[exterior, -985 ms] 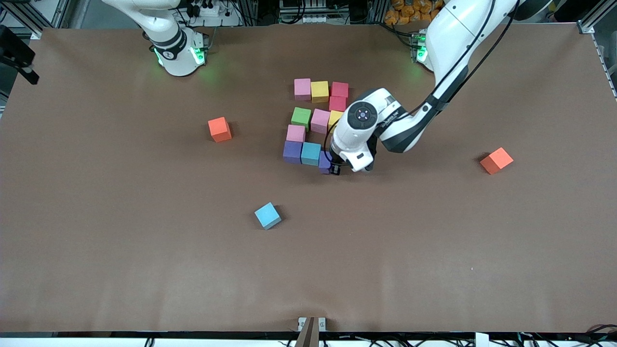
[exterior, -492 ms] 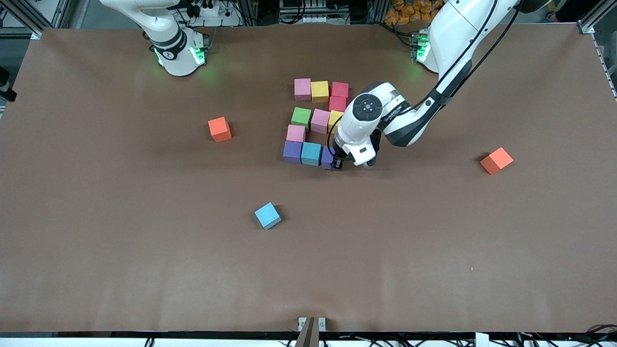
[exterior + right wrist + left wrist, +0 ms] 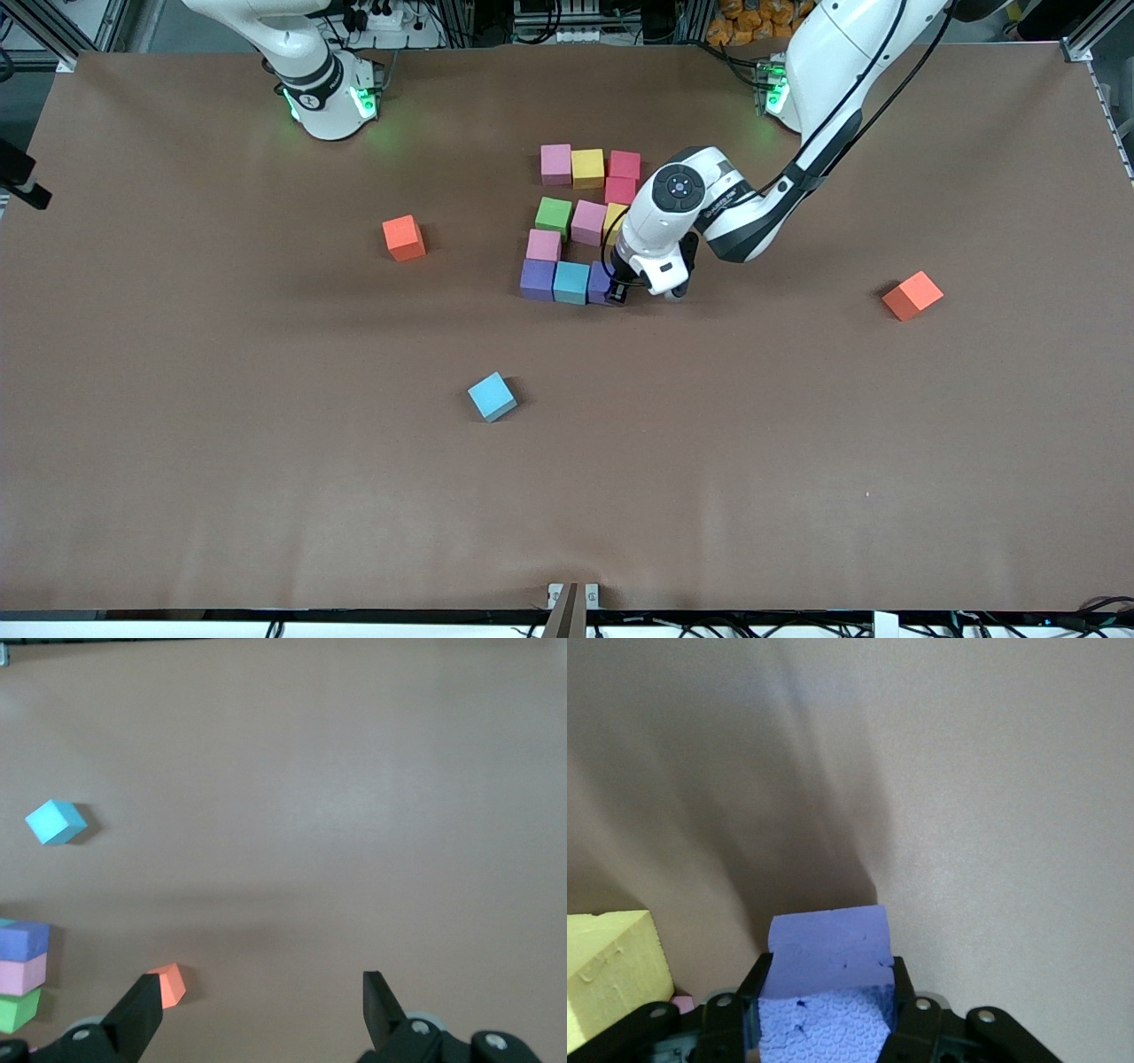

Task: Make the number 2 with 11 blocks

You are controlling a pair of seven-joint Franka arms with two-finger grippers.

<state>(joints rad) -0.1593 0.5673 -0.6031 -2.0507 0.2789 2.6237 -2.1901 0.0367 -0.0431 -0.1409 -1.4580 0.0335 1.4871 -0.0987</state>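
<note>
We see the left gripper (image 3: 617,293) clamped on a purple block (image 3: 601,284), set down against the teal block (image 3: 571,282) at the end of the number 2 (image 3: 580,224)'s row nearest the front camera, about mid-table. The digit's other blocks sit just toward the robots' edge, with a yellow block (image 3: 607,967) close by the held one. The right gripper (image 3: 261,1010) moves with fingers spread above the table, a stray light blue block (image 3: 492,396) lying toward the front edge.

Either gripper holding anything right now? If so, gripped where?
Left gripper is shut on the purple block, fingers on two opposite side faces. Right gripper is open, holding nothing.
</note>
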